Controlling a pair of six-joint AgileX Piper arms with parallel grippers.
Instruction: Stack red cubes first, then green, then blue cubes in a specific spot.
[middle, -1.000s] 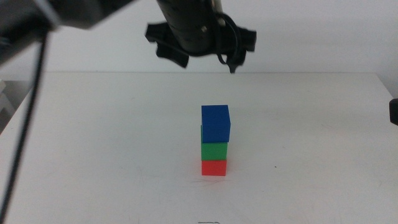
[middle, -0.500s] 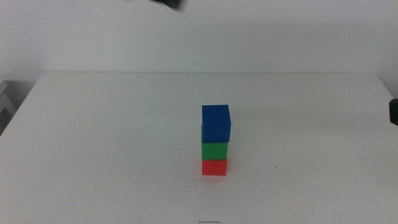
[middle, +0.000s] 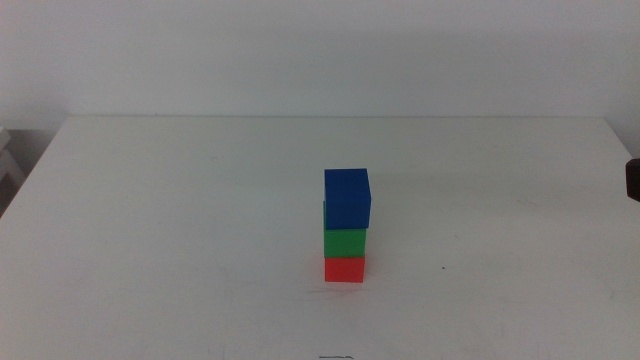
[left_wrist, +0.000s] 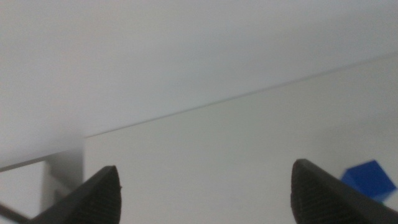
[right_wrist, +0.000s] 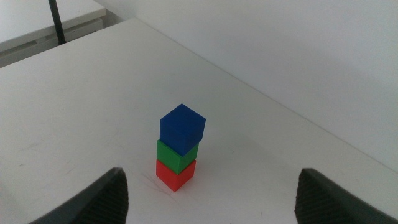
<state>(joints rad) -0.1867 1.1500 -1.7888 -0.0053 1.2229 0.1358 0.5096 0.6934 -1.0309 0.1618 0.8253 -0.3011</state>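
With the blue cube (middle: 347, 198) seated atop green (middle: 344, 242) and red (middle: 344, 269), both grippers (left_wrist: 205, 186) (right_wrist: 211, 193) stood spread, clear; any retreat should avoid the stack.

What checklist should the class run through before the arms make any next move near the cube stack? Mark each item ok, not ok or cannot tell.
1. Red cube at the bottom, on the table: ok.
2. Green cube on red: ok.
3. Blue cube on top: ok, though sitting slightly off square.
4. Left gripper open, holding nothing, away from the stack: ok.
5. Right gripper open, empty, back from the stack: ok.
6. Stack firmly steady: cannot tell.
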